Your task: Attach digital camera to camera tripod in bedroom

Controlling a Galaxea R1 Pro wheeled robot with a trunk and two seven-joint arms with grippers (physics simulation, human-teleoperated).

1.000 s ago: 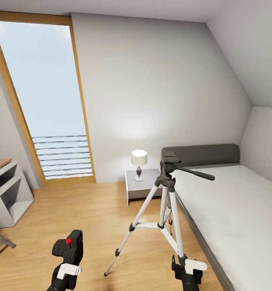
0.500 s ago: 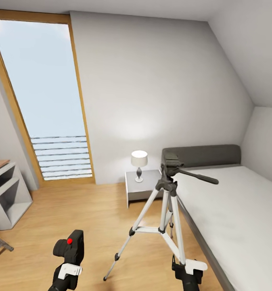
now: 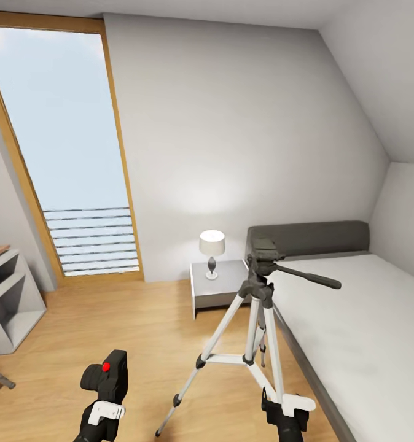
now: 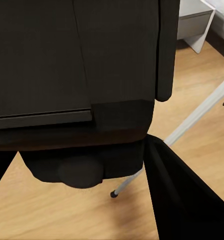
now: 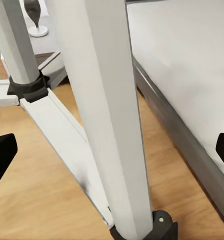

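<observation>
Low at the head view's left, the digital camera (image 3: pixel 105 382) sat pinched in the left gripper (image 3: pixel 104 410), well left of the camera tripod (image 3: pixel 256 331) beside the bed (image 3: pixel 354 319). Right gripper (image 3: pixel 285 410) spread wide, straddling a tripod leg (image 5: pixel 109 125).

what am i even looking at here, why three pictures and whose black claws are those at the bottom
These are simulator renders from a two-armed robot in a bedroom. The big picture comes from a camera on its head, looking forward and down. At the bottom are its two grippers. The left gripper is shut on a small black camera with a red button. The right gripper is open and holds nothing. A tripod stands on the wood floor beside the bed.

The other two pictures come from cameras near each gripper. The left one sees the camera up close. The right one looks between its open fingers at a tripod leg.
</observation>
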